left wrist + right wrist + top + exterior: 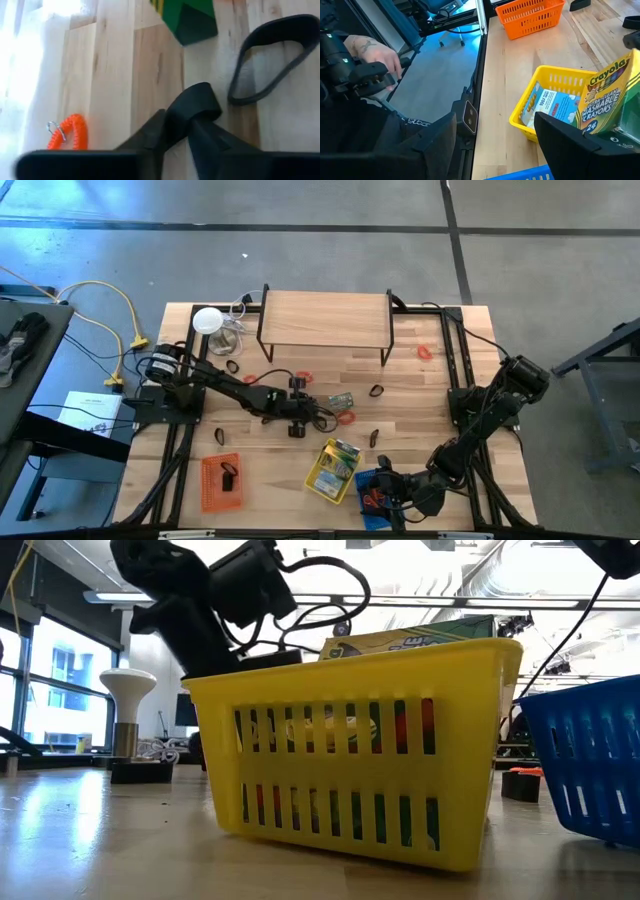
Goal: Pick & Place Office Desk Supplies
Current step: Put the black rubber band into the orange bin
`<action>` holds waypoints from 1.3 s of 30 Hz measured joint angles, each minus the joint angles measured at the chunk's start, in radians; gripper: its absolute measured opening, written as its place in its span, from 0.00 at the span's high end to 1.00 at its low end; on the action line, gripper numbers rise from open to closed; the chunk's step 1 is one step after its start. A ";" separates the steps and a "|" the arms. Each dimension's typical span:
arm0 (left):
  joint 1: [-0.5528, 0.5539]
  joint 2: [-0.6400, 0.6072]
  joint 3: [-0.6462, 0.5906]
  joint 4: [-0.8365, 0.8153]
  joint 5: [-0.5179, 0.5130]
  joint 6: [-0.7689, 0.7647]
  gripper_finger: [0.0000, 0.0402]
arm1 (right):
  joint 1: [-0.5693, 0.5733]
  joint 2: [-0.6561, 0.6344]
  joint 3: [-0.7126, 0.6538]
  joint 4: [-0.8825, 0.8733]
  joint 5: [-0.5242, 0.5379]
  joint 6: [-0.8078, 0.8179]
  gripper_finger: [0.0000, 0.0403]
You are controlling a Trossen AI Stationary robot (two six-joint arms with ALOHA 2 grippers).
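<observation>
Most of the supplies are unsorted — red loops (303,376) and black clips (377,391) lie scattered across the surface (440,420), though the orange basket (221,482) holds one dark piece and the yellow basket (335,470) a crayon box. Left tool (180,131) reaches mid-surface, fingers narrowed on what looks like a black band (196,102); right tool (385,498) waits wide, over the blue basket (366,502).

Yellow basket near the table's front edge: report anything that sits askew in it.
The crayon box leans tilted against the slotted yellow plastic basket, its top poking above the rim rather than lying flat inside. Nothing looks spilled or damaged.
</observation>
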 joint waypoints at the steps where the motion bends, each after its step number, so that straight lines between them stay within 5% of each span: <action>1: -0.005 0.000 -0.001 -0.001 0.000 -0.007 0.88 | 0.000 0.000 0.000 0.000 0.000 0.000 0.37; 4: -0.027 -0.018 -0.002 -0.028 0.008 -0.052 0.98 | 0.000 0.000 0.000 0.000 0.000 0.000 0.37; 11: -0.144 -0.162 0.032 -0.265 0.025 -0.183 0.98 | 0.000 0.000 0.000 -0.001 -0.003 -0.032 0.37; 16: -0.276 -0.299 0.107 -0.556 0.043 -0.412 0.98 | -0.001 0.000 0.000 -0.001 -0.003 -0.089 0.37; 20: -0.383 -0.379 0.145 -0.700 0.184 -0.680 0.99 | -0.020 0.000 0.000 0.001 -0.015 -0.126 0.37; 26: -0.532 -0.420 0.146 -0.770 0.359 -1.067 0.99 | -0.074 0.000 0.000 0.006 -0.095 -0.155 0.37; 32: -0.642 -0.420 0.146 -0.817 0.505 -1.297 0.99 | -0.132 0.000 0.000 0.007 -0.187 -0.156 0.37; 39: -0.746 -0.408 0.146 -0.878 0.457 -1.399 0.97 | -0.158 0.000 0.000 0.007 -0.219 -0.185 0.37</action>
